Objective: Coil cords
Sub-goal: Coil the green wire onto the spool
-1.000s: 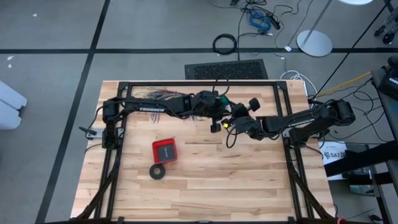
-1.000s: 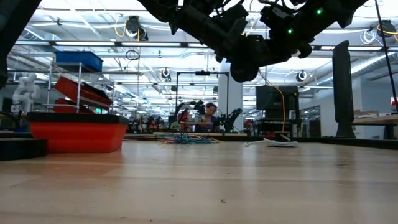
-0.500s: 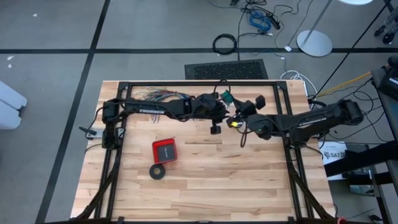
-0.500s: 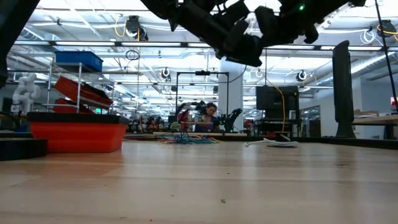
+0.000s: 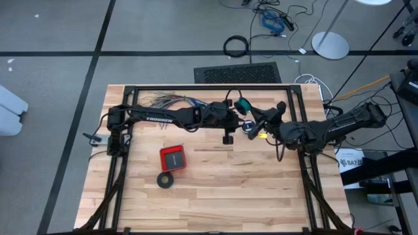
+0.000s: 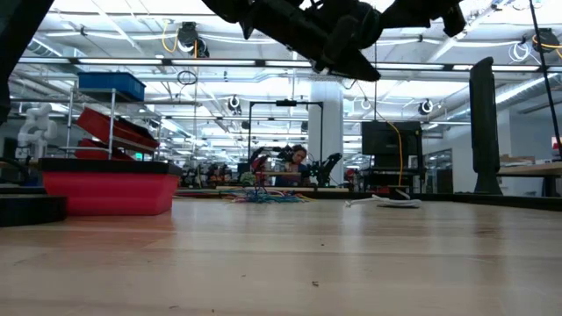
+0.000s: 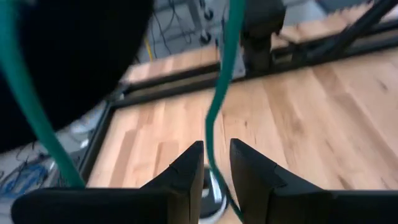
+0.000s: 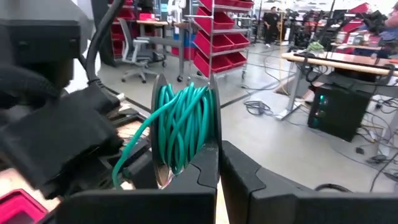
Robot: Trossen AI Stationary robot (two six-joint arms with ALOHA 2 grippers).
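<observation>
From my right wrist camera I am seeing what no other view gives me: the right hand (image 8: 217, 177) is pinching shut on a flat spool edge-on, with the teal-green wire (image 8: 180, 127) wound round it in a thick bundle, one strand trailing off the coil toward the dark bulk of the other arm. From above, that same coil is showing only as a small green patch (image 5: 243, 104) near the far middle of the bench (image 5: 215, 196), where the two arms are meeting — the right hand (image 5: 253, 125) reaching in from the right.

The left wrist camera is showing the left hand (image 7: 216, 163) with its two dark fingers a narrow gap apart, a strand of the teal-green wire (image 7: 217, 99) running down through that gap; I cannot tell whether the fingers are actually pressing on it. In the high view the left hand (image 5: 228, 124) is sitting just beside the right one.

The low camera is only catching dark arm parts up at the top of its picture, well above the wood, so it is telling me nothing about either grip.

Further out on the bench, a red square box (image 5: 172, 157) and a black tape-like ring (image 5: 165, 179) are lying near the left front, well apart from the hands.
</observation>
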